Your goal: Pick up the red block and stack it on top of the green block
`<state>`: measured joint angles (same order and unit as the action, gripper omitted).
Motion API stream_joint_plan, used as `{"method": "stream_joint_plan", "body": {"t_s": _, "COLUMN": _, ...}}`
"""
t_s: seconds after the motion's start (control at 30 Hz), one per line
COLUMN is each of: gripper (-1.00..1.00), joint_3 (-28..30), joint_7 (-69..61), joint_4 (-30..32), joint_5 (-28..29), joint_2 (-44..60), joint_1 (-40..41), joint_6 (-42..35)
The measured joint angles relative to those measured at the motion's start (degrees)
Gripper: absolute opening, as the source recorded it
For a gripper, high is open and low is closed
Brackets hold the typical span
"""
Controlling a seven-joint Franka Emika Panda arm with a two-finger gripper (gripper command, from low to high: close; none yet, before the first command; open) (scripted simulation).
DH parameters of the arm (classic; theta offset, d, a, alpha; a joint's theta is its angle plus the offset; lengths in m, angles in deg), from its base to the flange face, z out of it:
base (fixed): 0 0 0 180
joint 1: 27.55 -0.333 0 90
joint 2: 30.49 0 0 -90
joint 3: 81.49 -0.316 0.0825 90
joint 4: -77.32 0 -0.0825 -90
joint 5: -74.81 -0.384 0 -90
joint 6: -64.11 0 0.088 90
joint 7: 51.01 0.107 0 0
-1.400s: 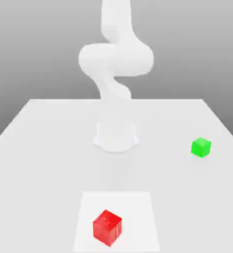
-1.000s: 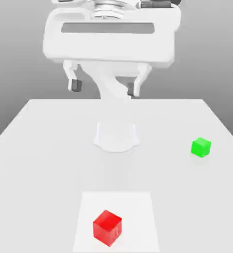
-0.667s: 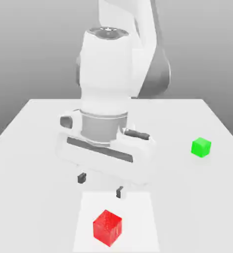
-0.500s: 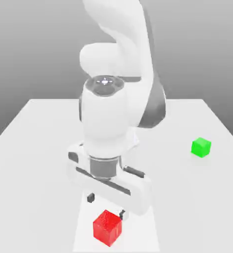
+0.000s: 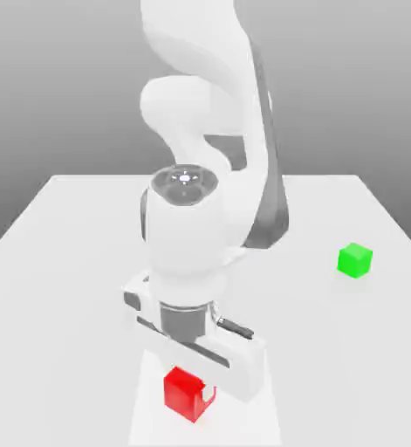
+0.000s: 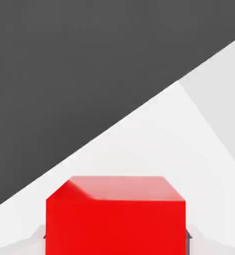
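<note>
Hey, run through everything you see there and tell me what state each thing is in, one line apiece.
Gripper: closed on the red block
Red block: held between the fingers
Green block: resting on the table, nothing on top
White square: flat, beneath the gripper
Arm: bent, reaching downward

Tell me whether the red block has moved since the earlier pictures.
Yes, the red block has shifted slightly up the exterior view, away from the lower edge of the white square.

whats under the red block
The white patch on the tabletop spreads around and below the red block in the exterior view. The block's underside is hidden, so whether it touches the patch can't be told.
</note>
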<state>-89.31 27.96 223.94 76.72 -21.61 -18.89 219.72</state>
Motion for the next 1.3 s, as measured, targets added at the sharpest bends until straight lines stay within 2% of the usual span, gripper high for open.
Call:
{"method": "stream_joint_plan", "body": {"t_s": 0.07, "gripper": -1.0, "joint_3": -3.9, "joint_7": -1.5, "joint_4": 1.5, "joint_5": -2.7, "joint_2": -3.4, "joint_1": -3.1, "joint_6": -1.5}}
{"method": "stream_joint_plan", "body": {"t_s": 0.17, "gripper": -1.0, "joint_3": -9.1, "joint_7": -4.2, "joint_4": 3.9, "joint_5": -7.4, "joint_2": -8.4, "joint_1": -12.3, "joint_6": -3.5}}
{"method": "stream_joint_plan", "body": {"t_s": 0.23, "gripper": -1.0, "joint_3": -10.7, "joint_7": -5.8, "joint_4": 5.6, "joint_5": -10.4, "joint_2": -11.5, "joint_1": -18.6, "joint_6": -4.6}}
{"method": "stream_joint_plan", "body": {"t_s": 0.43, "gripper": -1.0, "joint_3": -17.9, "joint_7": -9.6, "joint_4": 11.1, "joint_5": -17.8, "joint_2": -19.5, "joint_1": -31.1, "joint_6": -6.6}}
{"method": "stream_joint_plan", "body": {"t_s": 0.77, "gripper": -1.0, "joint_3": -30.8, "joint_7": -13.9, "joint_4": 20.9, "joint_5": -26.3, "joint_2": -27.1, "joint_1": -52.9, "joint_6": -4.5}}
{"method": "stream_joint_plan", "body": {"t_s": 0.93, "gripper": -1.0, "joint_3": -33.5, "joint_7": -12.1, "joint_4": 21.4, "joint_5": -23.8, "joint_2": -22.5, "joint_1": -51.5, "joint_6": 0.9}}
{"method": "stream_joint_plan", "body": {"t_s": 1.07, "gripper": -1.0, "joint_3": -35.4, "joint_7": -9.0, "joint_4": 21.4, "joint_5": -19.2, "joint_2": -17.7, "joint_1": -48.6, "joint_6": 5.6}}
{"method": "stream_joint_plan", "body": {"t_s": 1.17, "gripper": -1.0, "joint_3": -36.6, "joint_7": -4.7, "joint_4": 21.6, "joint_5": -12.9, "joint_2": -13.6, "joint_1": -45.6, "joint_6": 9.2}}
{"method": "stream_joint_plan", "body": {"t_s": 1.27, "gripper": -1.0, "joint_3": -34.8, "joint_7": 3.2, "joint_4": 21.6, "joint_5": -1.4, "joint_2": -9.1, "joint_1": -43.5, "joint_6": 12.6}}
{"method": "stream_joint_plan", "body": {"t_s": 1.3, "gripper": 1.0, "joint_3": -34.0, "joint_7": 5.4, "joint_4": 21.6, "joint_5": 1.8, "joint_2": -8.0, "joint_1": -43.3, "joint_6": 13.3}}
